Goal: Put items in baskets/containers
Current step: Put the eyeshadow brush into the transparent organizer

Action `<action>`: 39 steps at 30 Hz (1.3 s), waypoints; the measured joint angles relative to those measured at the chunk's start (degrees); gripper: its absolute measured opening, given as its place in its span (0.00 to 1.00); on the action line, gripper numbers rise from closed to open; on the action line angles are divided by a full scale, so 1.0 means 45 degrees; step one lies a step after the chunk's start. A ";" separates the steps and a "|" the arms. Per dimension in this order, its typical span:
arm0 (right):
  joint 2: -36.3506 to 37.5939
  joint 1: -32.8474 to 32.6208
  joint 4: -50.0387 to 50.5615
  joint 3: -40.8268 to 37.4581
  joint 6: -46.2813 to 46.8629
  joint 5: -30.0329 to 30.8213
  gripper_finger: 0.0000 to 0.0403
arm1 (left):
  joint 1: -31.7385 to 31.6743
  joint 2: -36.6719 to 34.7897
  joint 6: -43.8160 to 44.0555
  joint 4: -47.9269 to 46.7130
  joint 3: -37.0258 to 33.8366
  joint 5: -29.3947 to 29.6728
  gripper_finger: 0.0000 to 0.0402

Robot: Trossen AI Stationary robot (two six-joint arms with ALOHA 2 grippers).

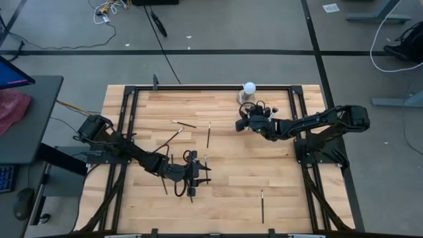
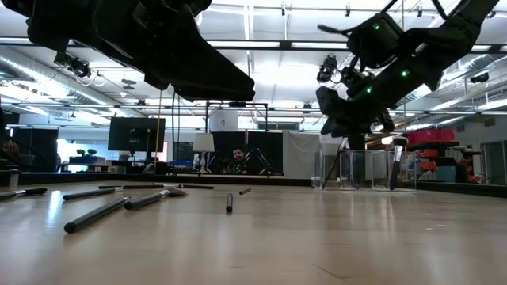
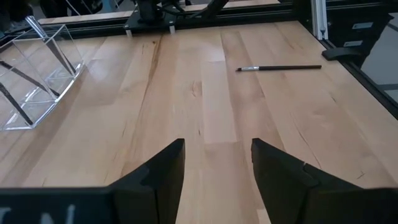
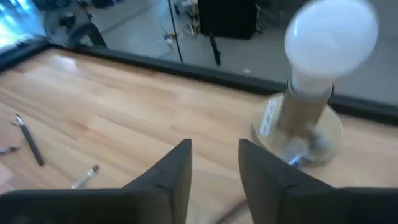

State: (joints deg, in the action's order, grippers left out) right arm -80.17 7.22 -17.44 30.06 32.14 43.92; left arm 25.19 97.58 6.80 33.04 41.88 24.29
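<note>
The left gripper (image 1: 192,173) hangs over the front middle of the tabletop (image 1: 231,165), fingers apart and empty. The right gripper (image 1: 246,123) sits near the white ball lamp (image 1: 248,88), fingers apart with nothing between them. The clear tray (image 3: 34,78), barely visible from above, holds a few brushes and is partly cut off. Loose brushes lie scattered; one (image 1: 262,206) rests alone near the front edge.
</note>
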 joint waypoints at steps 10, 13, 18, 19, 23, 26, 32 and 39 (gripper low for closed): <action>0.3022 -0.1593 -0.0374 0.0000 -0.1884 0.0014 0.35 | 0.0000 0.0000 0.0007 0.0000 -0.0001 0.0011 0.46; 0.3360 -0.2719 -0.1399 0.0000 -0.2861 -0.0230 0.32 | 0.0000 -0.0005 0.0002 0.0021 0.0003 0.0021 0.46; 0.3054 -0.4940 -0.2997 0.0010 -0.3682 -0.0430 0.25 | 0.0000 -0.0005 0.0002 0.0029 0.0003 0.0024 0.46; 0.2899 -0.5353 -0.3163 0.0010 -0.3683 -0.0428 0.24 | 0.0000 -0.0005 0.0002 0.0029 0.0003 0.0024 0.46; 0.2065 -0.6944 -0.3553 0.0010 -0.3268 -0.0193 0.19 | 0.0000 -0.0005 0.0002 0.0033 0.0001 0.0024 0.46; 0.1131 -0.7893 -0.3897 0.0010 -0.2655 -0.0193 0.14 | 0.0000 -0.0005 0.0015 0.0026 0.0001 0.0024 0.46; -0.1168 -0.9039 -0.4975 0.0010 -0.0778 -0.0198 0.07 | 0.0273 -0.0246 0.0779 -0.0979 0.0003 0.0035 0.46; -0.4021 -0.9557 -0.7258 0.0057 0.0684 -0.0194 0.01 | 0.1188 -0.2162 0.3064 -0.5470 0.0003 0.0031 0.46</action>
State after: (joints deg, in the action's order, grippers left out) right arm -98.26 -35.78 -50.10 30.32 35.22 43.04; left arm 30.54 87.85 20.59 8.42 41.89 24.43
